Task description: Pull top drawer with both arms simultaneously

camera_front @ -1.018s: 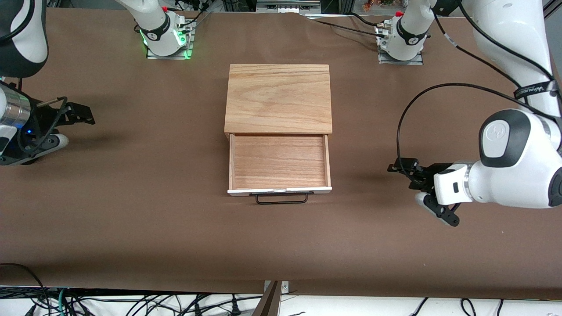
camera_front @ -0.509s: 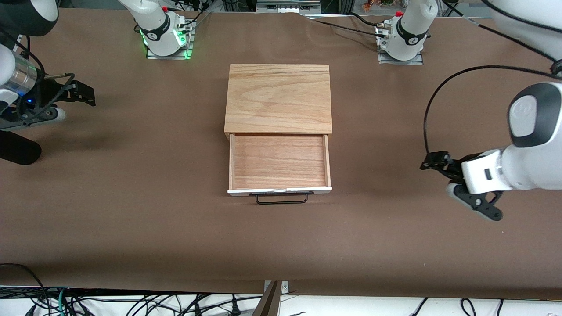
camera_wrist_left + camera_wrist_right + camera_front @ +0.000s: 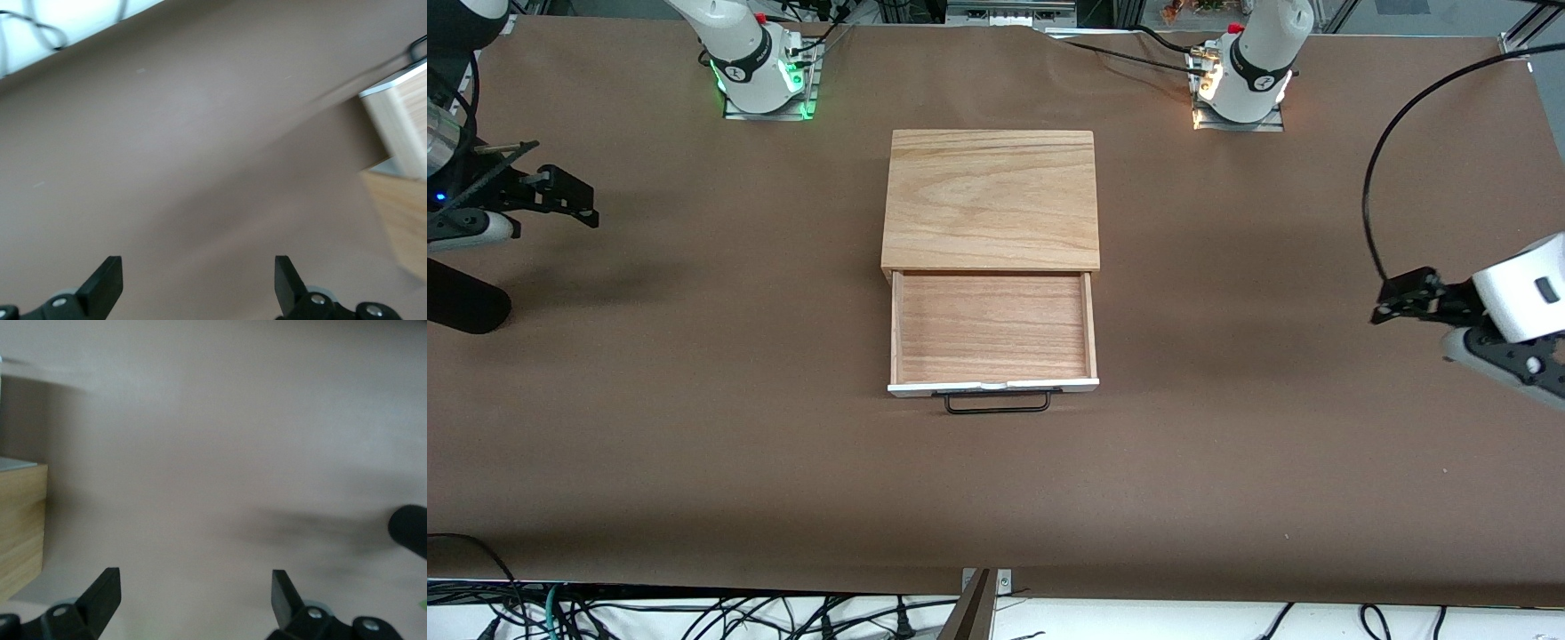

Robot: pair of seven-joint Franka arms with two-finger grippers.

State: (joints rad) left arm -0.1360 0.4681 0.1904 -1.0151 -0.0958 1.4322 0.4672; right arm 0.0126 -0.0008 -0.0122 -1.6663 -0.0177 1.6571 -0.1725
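- Front view: top drawer (image 3: pixel 993 329) pulled out of wooden box (image 3: pixel 991 197) mid-table, handle (image 3: pixel 996 404) on its camera-side front. Left gripper (image 3: pixel 1409 298) over table's left-arm end, right gripper (image 3: pixel 560 191) over right-arm end, both holding nothing.
- Left wrist view: fingers (image 3: pixel 105 285) spread apart over bare table (image 3: pixel 200 133); drawer corner at edge.
- Right wrist view: fingers (image 3: pixel 103 593) apart; box side visible.

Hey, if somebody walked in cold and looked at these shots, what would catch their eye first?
Probably the wooden box in the middle of the table, with its top drawer pulled out toward the front camera, empty, its black wire handle sticking out. Next, the two arms out wide: the left end effector open over the table's left-arm end, the right end effector open over the right-arm end, neither touching the drawer.
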